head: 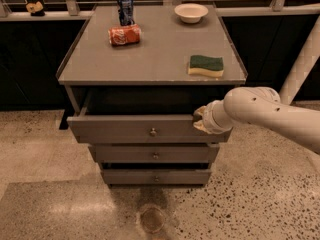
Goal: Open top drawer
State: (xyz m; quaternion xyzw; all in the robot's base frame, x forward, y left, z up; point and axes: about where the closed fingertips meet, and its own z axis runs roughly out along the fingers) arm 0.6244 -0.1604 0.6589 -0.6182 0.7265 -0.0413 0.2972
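**Top drawer standing partly out, gripper at its right end**

The top drawer [125, 129] is sitting directly under the cabinet [150, 59] top, its front standing proud of the cabinet body with a dark gap showing behind it. The gripper [201, 120] is resting against the drawer's upper edge near the cabinet's right side, well off from the central knob [153, 132]. Whether it is clamped on that edge or only hooked behind it cannot be told.

The likeliest trouble is coming from that off-centre hold: a pull at one end may be skewing the drawer in the cabinet so it binds. The hold may also be slipping off the thin edge, and a long pull could be bringing the drawer right out of the cabinet. A jolt might set the red can [124, 35], lying on its side on the cabinet top, rolling.

The drawer's long axis is running left to right across the cabinet front. Its face is pointing outward from the cabinet, toward the camera, which appears to be the way it is sliding.
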